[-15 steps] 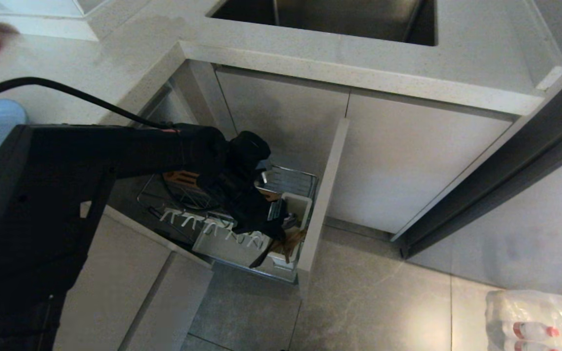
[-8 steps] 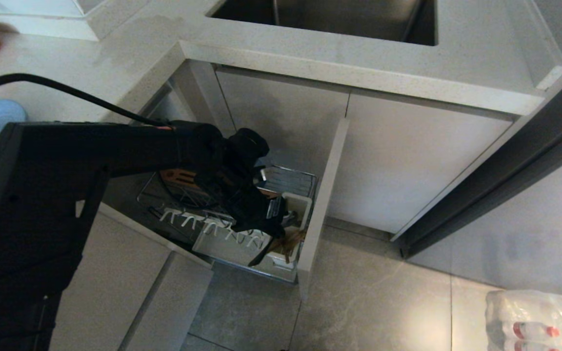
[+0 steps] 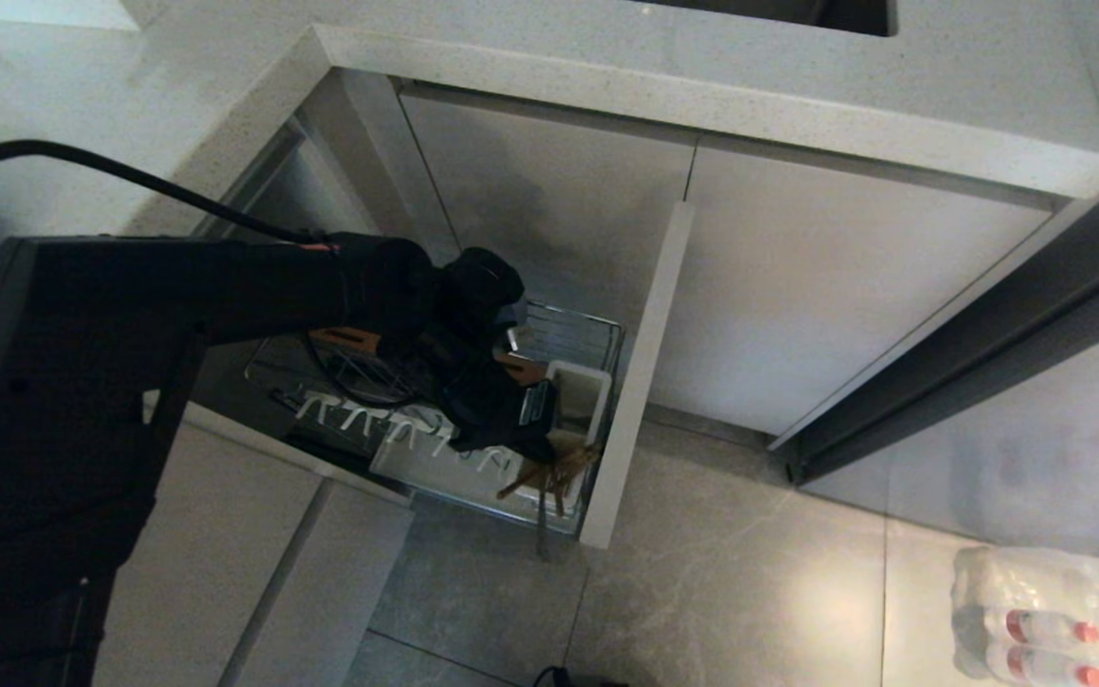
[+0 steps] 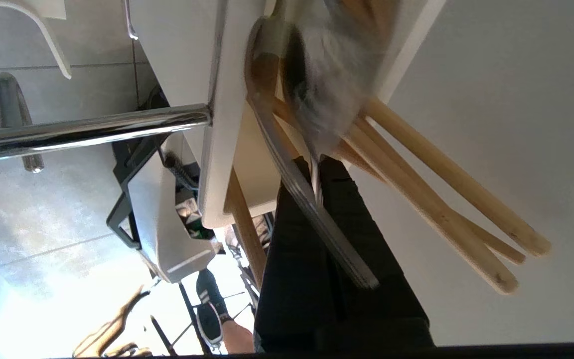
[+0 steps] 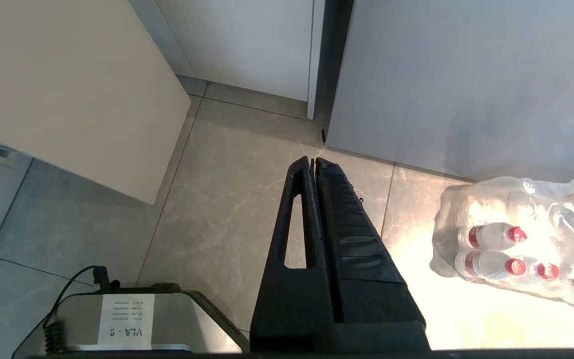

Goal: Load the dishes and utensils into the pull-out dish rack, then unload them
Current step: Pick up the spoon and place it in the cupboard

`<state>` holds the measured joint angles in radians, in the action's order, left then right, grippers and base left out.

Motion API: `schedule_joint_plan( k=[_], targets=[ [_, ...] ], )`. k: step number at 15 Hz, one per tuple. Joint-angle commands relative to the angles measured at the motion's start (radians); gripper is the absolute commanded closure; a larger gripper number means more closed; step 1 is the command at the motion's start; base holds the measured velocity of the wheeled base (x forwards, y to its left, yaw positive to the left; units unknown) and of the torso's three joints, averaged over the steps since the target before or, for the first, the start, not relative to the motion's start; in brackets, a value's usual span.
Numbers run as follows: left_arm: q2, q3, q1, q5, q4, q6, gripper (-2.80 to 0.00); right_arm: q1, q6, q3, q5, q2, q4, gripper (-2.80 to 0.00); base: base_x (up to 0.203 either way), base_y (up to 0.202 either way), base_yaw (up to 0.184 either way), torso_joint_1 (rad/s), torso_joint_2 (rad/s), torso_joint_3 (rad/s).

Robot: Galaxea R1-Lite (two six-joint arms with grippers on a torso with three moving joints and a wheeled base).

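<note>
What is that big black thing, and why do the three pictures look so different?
It is a robot's arm. One picture looks down from the robot's head; the others come from cameras on its wrists. The left gripper reaches into a pull-out rack under the counter and is shut on a spoon, beside wooden utensils leaning out of a white holder. The right gripper is shut, holding nothing, parked above the floor near a pack of bottles.
</note>
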<state>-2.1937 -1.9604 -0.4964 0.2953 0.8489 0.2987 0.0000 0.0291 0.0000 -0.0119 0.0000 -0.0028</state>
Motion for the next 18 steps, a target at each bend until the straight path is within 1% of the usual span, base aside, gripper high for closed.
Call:
schedule_joint_plan(
  k=[1,10,12,14,18],
  targets=[
    [0.005,0.000,0.001,0.003,0.005,0.002,0.00,0.000,0.000,0.000,0.000,0.002,0.000,0.00,0.000,0.000,0.000,0.003,0.00,-0.029],
    [0.023,0.000,0.006,-0.002,0.002,0.008,0.00,0.000,0.000,0.000,0.000,0.002,0.000,0.00,0.000,0.000,0.000,0.000,0.00,0.000],
    [0.040,0.000,0.006,-0.013,0.002,0.008,0.00,0.000,0.000,0.000,0.000,0.002,0.000,0.00,0.000,0.000,0.000,0.000,0.00,0.000],
    [0.068,0.000,0.006,-0.039,0.002,0.010,0.00,0.000,0.000,0.000,0.000,0.002,0.000,0.00,0.000,0.000,0.000,0.000,0.00,0.000],
    [0.152,0.001,0.008,-0.051,0.006,0.013,0.00,0.000,0.000,0.000,0.000,0.002,0.000,0.00,0.000,0.000,0.000,0.000,0.00,0.000]
  ],
)
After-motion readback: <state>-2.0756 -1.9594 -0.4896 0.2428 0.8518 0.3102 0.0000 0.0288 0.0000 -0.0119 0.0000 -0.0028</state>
